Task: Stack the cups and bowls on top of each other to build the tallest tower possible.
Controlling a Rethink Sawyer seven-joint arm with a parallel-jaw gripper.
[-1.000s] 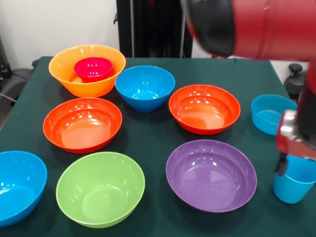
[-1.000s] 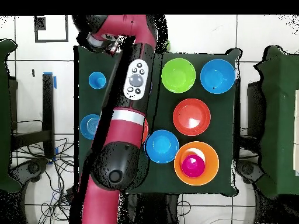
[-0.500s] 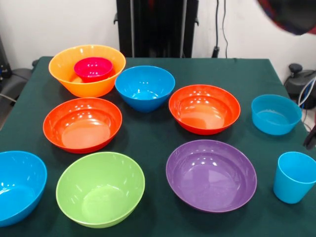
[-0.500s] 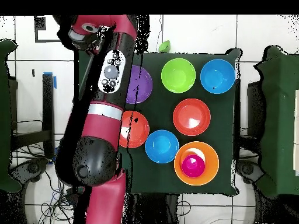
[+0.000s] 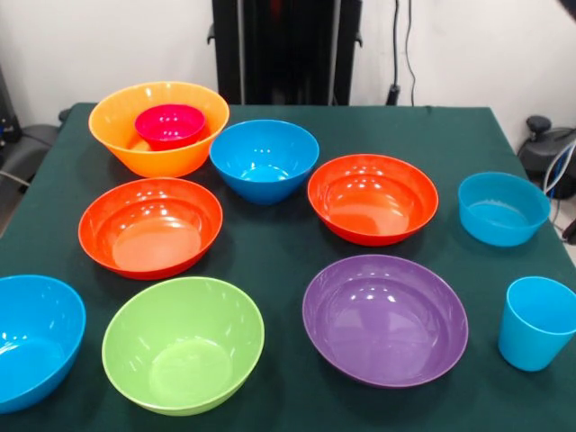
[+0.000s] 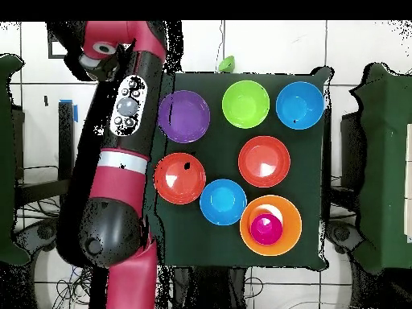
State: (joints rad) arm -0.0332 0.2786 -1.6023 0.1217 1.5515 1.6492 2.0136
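The large yellow-orange bowl (image 5: 126, 148) stands at the far left with the small magenta bowl (image 5: 170, 124) inside it; both also show in the overhead view, the yellow-orange bowl (image 6: 291, 211) and the magenta bowl (image 6: 265, 228). The light-blue tumbler (image 5: 537, 322) stands upright at the near right. The small pale-blue bowl (image 5: 502, 208) stands apart behind it. My arm (image 6: 125, 121) lies along the table's left side in the overhead view and hides both of them there. Its end (image 6: 98, 55) is past the table's corner, with the gripper hidden beneath it.
Separate bowls stand on the green table (image 5: 432, 135): blue (image 5: 264, 160), red-orange (image 5: 150, 225), red-orange (image 5: 373, 198), purple (image 5: 385, 319), lime green (image 5: 183, 343) and blue (image 5: 31, 337). A dark sliver (image 5: 571, 229) shows at the right edge.
My arm has swung away from the tumbler and off past the table's edge. It has left the front view and uncovered the purple and red-orange bowls overhead. The tumbler stayed in place.
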